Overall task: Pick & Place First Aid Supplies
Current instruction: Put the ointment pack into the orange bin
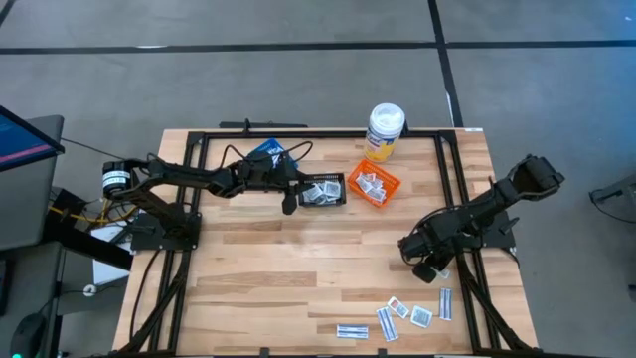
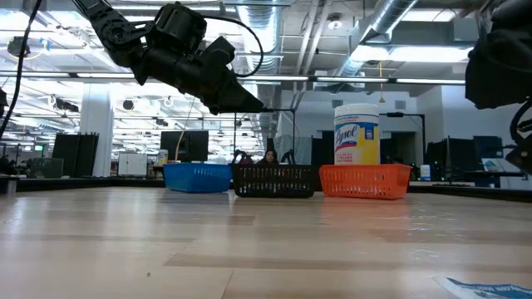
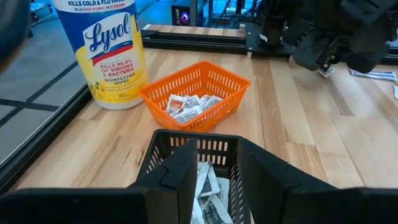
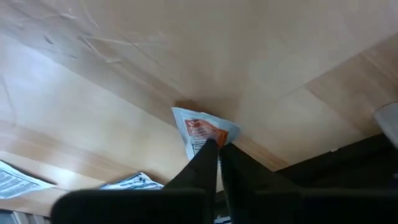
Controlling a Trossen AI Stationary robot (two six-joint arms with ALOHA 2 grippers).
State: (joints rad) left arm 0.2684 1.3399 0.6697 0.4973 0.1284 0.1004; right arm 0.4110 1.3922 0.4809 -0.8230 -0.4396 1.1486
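The right gripper (image 4: 217, 149) is clamped on one small packet (image 4: 205, 134) with a red mark, at the table's (image 1: 298, 259) right side; the left gripper (image 3: 217, 171) hangs with fingers apart over the black basket (image 1: 326, 191). Some packets already lie in the black and orange baskets (image 1: 374, 185); several loose packets (image 1: 402, 314) wait at the near right edge, so I judge sorting partly done.
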